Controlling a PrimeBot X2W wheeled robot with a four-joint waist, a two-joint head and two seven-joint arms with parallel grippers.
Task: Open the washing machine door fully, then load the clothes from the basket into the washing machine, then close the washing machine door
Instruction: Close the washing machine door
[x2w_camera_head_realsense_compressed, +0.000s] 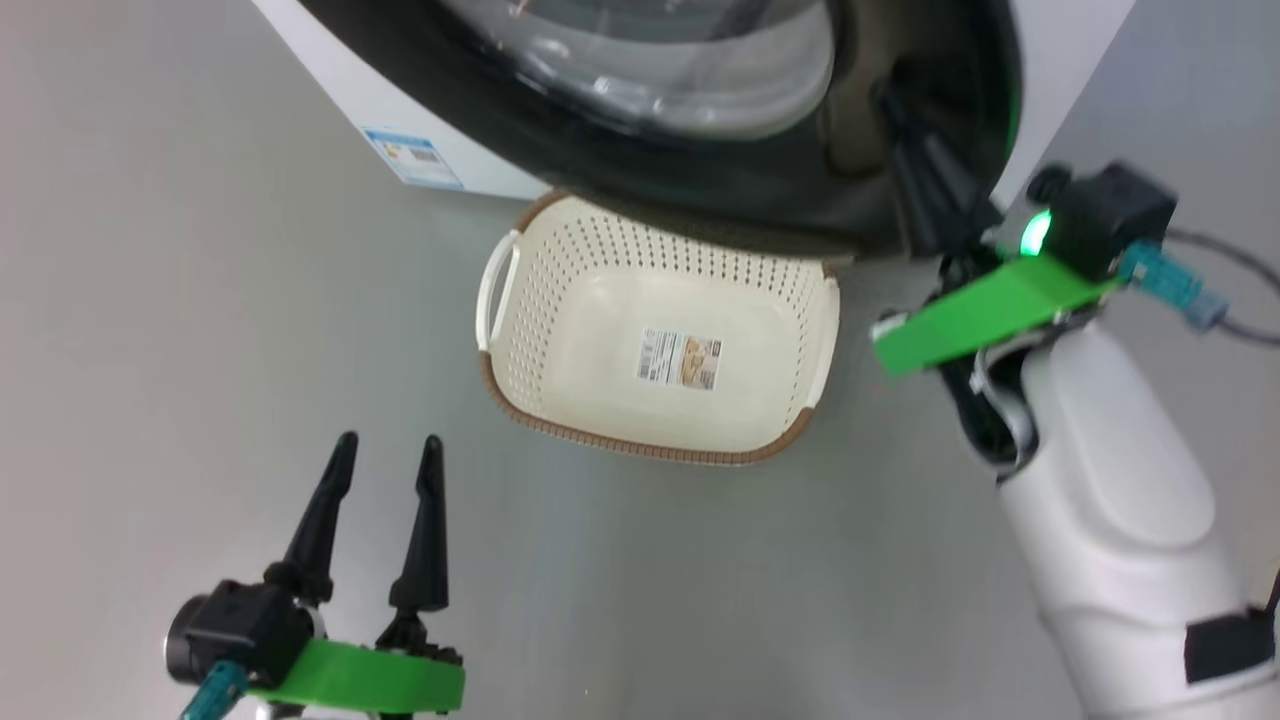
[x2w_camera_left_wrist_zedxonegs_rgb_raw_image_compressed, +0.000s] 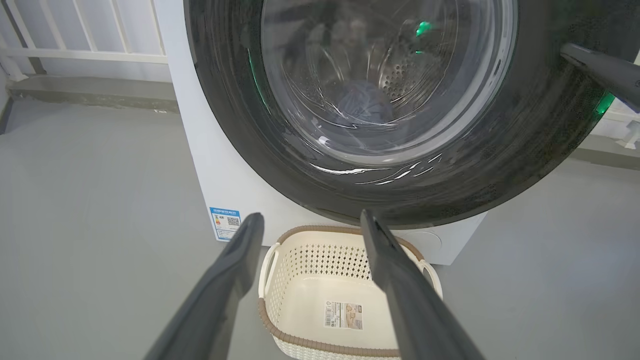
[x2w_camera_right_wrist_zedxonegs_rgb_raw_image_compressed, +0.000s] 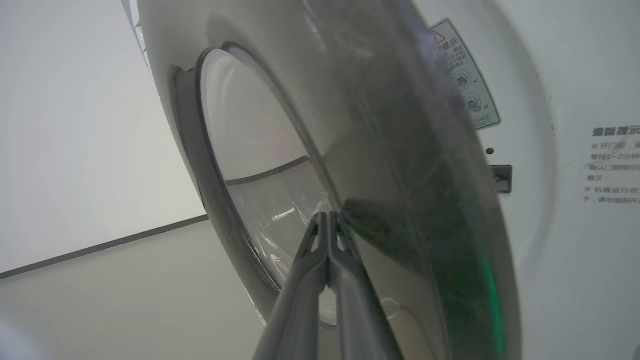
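Your right gripper (x2w_camera_right_wrist_zedxonegs_rgb_raw_image_compressed: 326, 216) has its two fingers pressed together with nothing between them. As far as the right wrist view shows, the tips rest against the glossy black face of the washing machine door (x2w_camera_right_wrist_zedxonegs_rgb_raw_image_compressed: 400, 200), just beside the rim of its glass bowl. Past those tips and off to their right, the white front of the washing machine (x2w_camera_right_wrist_zedxonegs_rgb_raw_image_compressed: 540, 240) shows a latch slot (x2w_camera_right_wrist_zedxonegs_rgb_raw_image_compressed: 501, 178) that the door's edge does not cover. I judge the door still partly open.

Your left gripper (x2w_camera_head_realsense_compressed: 388, 442) hangs with its fingers wide apart, holding nothing. The basket (x2w_camera_head_realsense_compressed: 640, 445) sits on the floor (x2w_camera_head_realsense_compressed: 200, 300) just ahead of those tips, with only a sticker (x2w_camera_head_realsense_compressed: 680, 360) on its bottom. Further ahead and above, behind the door glass, a dim bluish bundle lies low in the drum (x2w_camera_left_wrist_zedxonegs_rgb_raw_image_compressed: 400, 75). I take it for the clothes (x2w_camera_left_wrist_zedxonegs_rgb_raw_image_compressed: 362, 102), though reflections blur it.

Opening and loading look done. What is left is to press the door home until it catches.
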